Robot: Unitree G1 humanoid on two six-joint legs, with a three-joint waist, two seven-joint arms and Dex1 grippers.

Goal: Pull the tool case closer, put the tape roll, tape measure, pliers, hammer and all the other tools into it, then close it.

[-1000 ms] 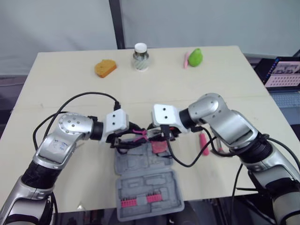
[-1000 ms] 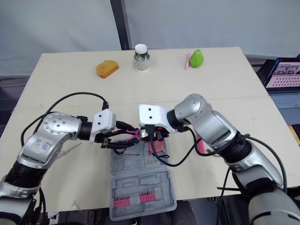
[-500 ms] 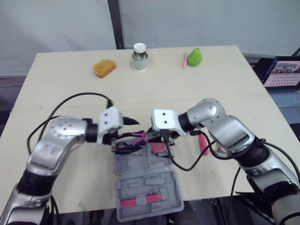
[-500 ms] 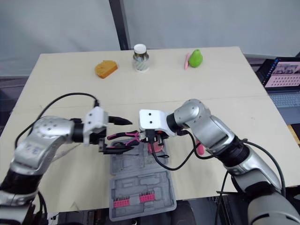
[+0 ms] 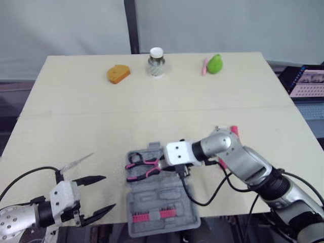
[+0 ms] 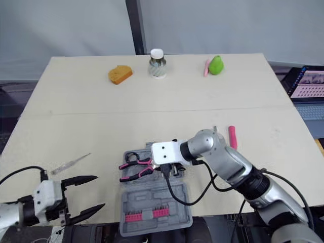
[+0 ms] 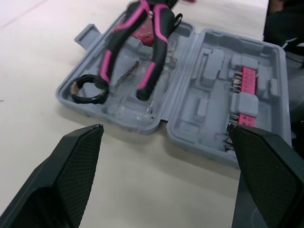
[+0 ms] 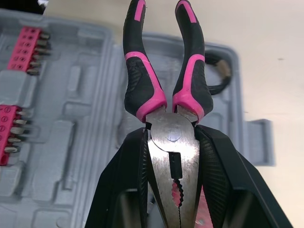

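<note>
Tool case (image 5: 152,195) at near table (image 5: 76,101) edge | right gripper (image 5: 161,165) clamps pliers (image 5: 147,167) over it | left gripper (image 5: 109,192) spread, well aside

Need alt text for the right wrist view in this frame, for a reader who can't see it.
The right gripper clamps the metal head of pink-and-black pliers, whose handles point away over an open grey tool case. Pink racks of screwdriver bits sit in the case's other half, and a black tape roll shows partly behind one handle.
</note>
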